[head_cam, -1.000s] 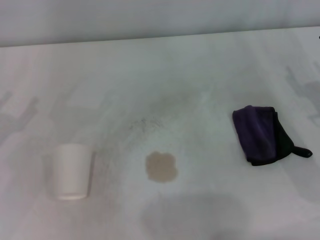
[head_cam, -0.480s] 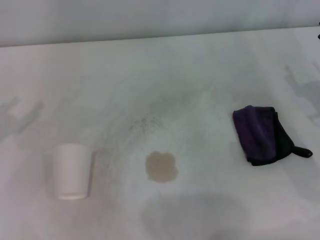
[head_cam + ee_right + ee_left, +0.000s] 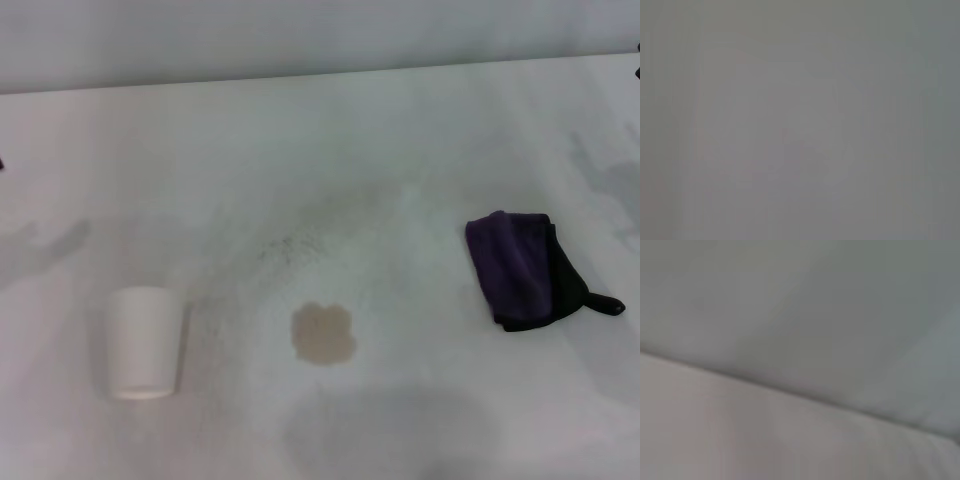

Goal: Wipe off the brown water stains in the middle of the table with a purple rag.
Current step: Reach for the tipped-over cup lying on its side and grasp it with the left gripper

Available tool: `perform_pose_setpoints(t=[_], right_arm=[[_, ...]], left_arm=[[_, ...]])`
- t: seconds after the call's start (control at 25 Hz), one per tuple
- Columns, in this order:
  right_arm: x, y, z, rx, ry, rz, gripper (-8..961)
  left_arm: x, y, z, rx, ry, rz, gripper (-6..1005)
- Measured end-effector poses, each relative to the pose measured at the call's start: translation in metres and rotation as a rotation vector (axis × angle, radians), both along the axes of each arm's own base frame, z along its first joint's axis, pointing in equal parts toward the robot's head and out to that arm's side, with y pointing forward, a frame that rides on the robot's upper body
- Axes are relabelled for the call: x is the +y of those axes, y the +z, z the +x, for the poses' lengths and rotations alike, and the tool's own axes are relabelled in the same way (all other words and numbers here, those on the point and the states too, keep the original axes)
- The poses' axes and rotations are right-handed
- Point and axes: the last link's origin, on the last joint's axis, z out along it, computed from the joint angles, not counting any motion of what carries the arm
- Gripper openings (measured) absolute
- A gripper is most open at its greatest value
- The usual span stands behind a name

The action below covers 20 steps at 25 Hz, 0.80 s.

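One purple rag (image 3: 522, 270) at right of frame on white surface (image 3: 330, 150), long axis up-down, loop tag pointing right, one brown stain (image 3: 323, 333) lower centre, one white cup (image 3: 145, 343) lower left, neither claw in sight, opening untellable.

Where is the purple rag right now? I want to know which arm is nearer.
In the head view the purple rag lies flat on the table's right side, to the right of the brown stain, so nearer the right arm.

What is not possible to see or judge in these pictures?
- Both tools: outside the head view; neither wrist view shows fingers.
- Right wrist view: a featureless grey blur.
- Left wrist view: only blurred surfaces.
- purple rag: folds hide its underside.
- white cup: contents not visible.
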Motion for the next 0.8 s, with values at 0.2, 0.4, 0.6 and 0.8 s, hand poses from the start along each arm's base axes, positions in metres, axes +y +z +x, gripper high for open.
perform_pose_setpoints(t=[0.2, 0.4, 0.6, 0.8], right_arm=[[0.001, 0.000, 0.000, -0.002, 0.000, 0.001, 842], [0.001, 0.000, 0.000, -0.001, 0.001, 0.001, 842], [0.005, -0.004, -0.004, 0.004, 0.003, -0.008, 842], [0.008, -0.006, -0.006, 0.011, 0.007, -0.014, 842]], left_arm=[[0.001, 0.017, 0.010, -0.022, 0.043, -0.185, 862], [0.000, 0.028, 0.013, 0.002, 0.103, -0.278, 861], [0.005, 0.033, 0.017, 0.077, 0.176, -0.387, 861], [0.013, 0.028, 0.023, 0.121, 0.209, -0.459, 862]])
